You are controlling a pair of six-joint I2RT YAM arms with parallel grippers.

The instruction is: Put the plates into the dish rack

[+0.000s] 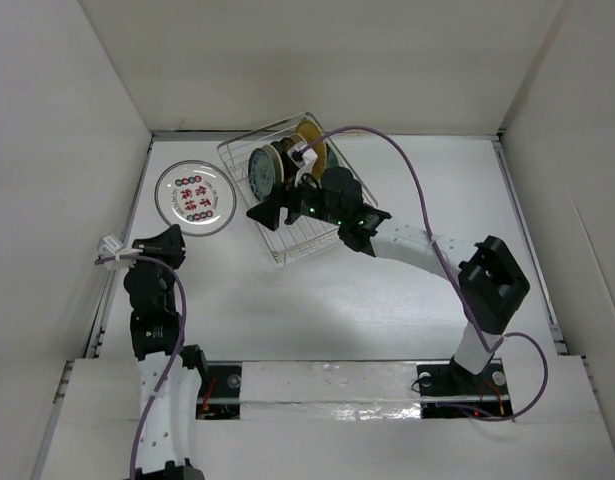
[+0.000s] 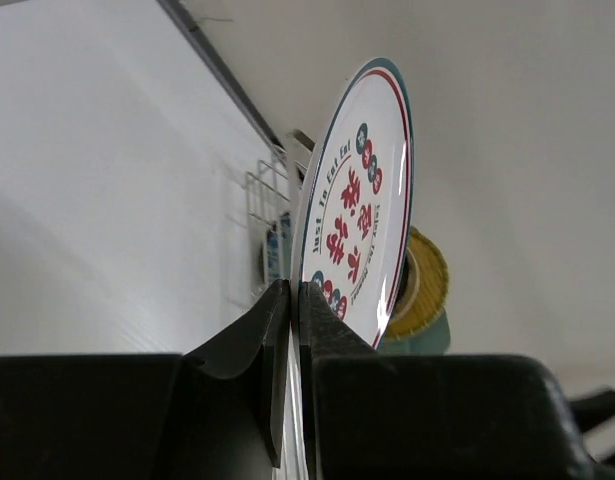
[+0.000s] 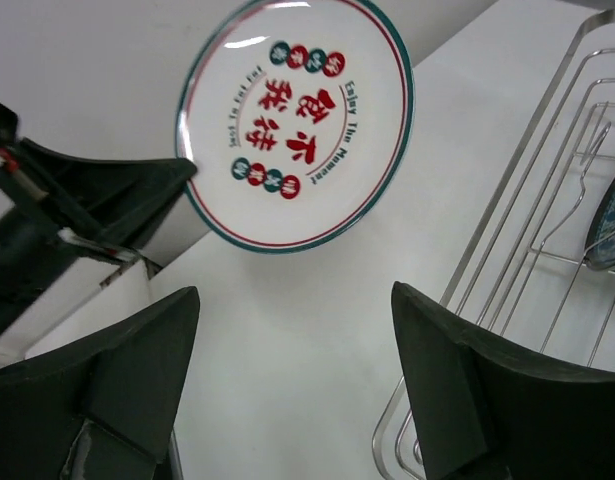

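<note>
The round glossy white plate with red characters and a thin teal-and-red rim line (image 1: 194, 197) (image 2: 362, 200) (image 3: 297, 120) is over the far left part of the table. It is apart from the rack and caught by its near rim. The left gripper (image 1: 172, 235) (image 2: 294, 292) is pinched tight on that rim, with the two black fingers pressed almost together on either side of the thin edge.

To its right sits the rectangular silver wire dish rack (image 1: 287, 255) (image 2: 259, 205) (image 3: 547, 200). It lies askew to the table edges, and its thin bright rods are bent into a rounded frame with upright prongs. Several plates stand on edge in it. I can make out a teal patterned plate (image 1: 262, 172) (image 3: 612, 225) and, behind it at the far end, a gold patterned plate (image 1: 314, 140) (image 2: 422, 285).

The right gripper (image 1: 270, 207) (image 3: 292, 295) hangs over the near half of the rack, its blunt matte black fingers spread wide with nothing between them.

Everything rests on a smooth, matte white table (image 1: 387, 300), boxed in by plain white walls (image 1: 327, 60) on three sides. A purple cable (image 1: 417, 190) loops over the right arm.
</note>
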